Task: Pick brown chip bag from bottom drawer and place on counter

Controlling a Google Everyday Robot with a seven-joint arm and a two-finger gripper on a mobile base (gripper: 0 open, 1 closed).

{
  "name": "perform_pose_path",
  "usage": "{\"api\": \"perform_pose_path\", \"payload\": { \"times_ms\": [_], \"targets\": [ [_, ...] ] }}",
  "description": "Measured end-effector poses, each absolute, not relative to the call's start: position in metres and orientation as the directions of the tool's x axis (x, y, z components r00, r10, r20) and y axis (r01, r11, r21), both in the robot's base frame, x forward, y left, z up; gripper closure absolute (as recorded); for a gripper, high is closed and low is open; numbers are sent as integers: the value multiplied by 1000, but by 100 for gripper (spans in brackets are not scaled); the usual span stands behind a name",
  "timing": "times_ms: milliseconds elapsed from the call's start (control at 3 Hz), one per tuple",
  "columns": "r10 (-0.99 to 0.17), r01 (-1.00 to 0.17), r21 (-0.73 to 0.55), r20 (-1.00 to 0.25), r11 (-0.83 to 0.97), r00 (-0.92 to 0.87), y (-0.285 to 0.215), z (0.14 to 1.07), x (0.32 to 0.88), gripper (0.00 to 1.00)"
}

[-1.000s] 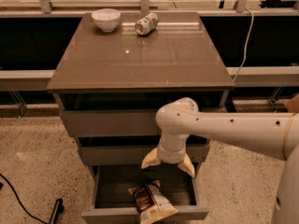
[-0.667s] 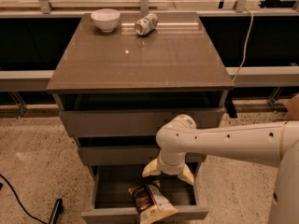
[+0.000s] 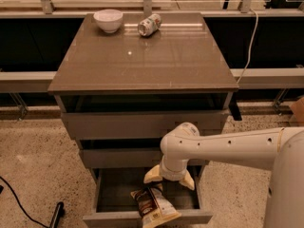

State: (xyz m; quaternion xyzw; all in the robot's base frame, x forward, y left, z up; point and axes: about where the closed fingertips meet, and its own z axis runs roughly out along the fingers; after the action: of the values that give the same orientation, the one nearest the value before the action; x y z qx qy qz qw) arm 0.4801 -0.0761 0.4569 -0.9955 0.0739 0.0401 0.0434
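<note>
White two-finger gripper (image 3: 169, 178) hangs over the open bottom drawer (image 3: 114, 194), the lowest and narrowest grey one, dark grey inside. Cream fingers (image 3: 152, 175) are spread apart with nothing between them.

Crinkled brown chip bag (image 3: 154, 207) lies just below and slightly left of the gripper, toward the drawer front. Can't tell if the fingertips touch it. The bag has a dark brown upper part and a pale cream-yellow lower part with small print. It is heavily creased, and the pale end overlaps the drawer's front edge.

White arm (image 3: 237, 144) runs off to the right of the gripper. Middle grey drawer front (image 3: 118, 158) is just behind it, top grey drawer front (image 3: 142, 125) above that.

Glossy grey-brown counter slab (image 3: 142, 61) sits well above the gripper. At its far edge are a small white bowl (image 3: 108, 20), up-left, and a printed drink can (image 3: 148, 24) on its side near the bowl. Black cable (image 3: 19, 203) lies on the floor far left.
</note>
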Motion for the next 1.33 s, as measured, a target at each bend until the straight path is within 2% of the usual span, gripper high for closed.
{"api": "perform_pose_path", "payload": {
  "times_ms": [667, 1333],
  "targets": [
    [-60, -87, -205, -133, -975, 989, -57, 366, 467, 0],
    [-49, -77, -210, -134, -975, 990, -46, 312, 467, 0]
  ]
}}
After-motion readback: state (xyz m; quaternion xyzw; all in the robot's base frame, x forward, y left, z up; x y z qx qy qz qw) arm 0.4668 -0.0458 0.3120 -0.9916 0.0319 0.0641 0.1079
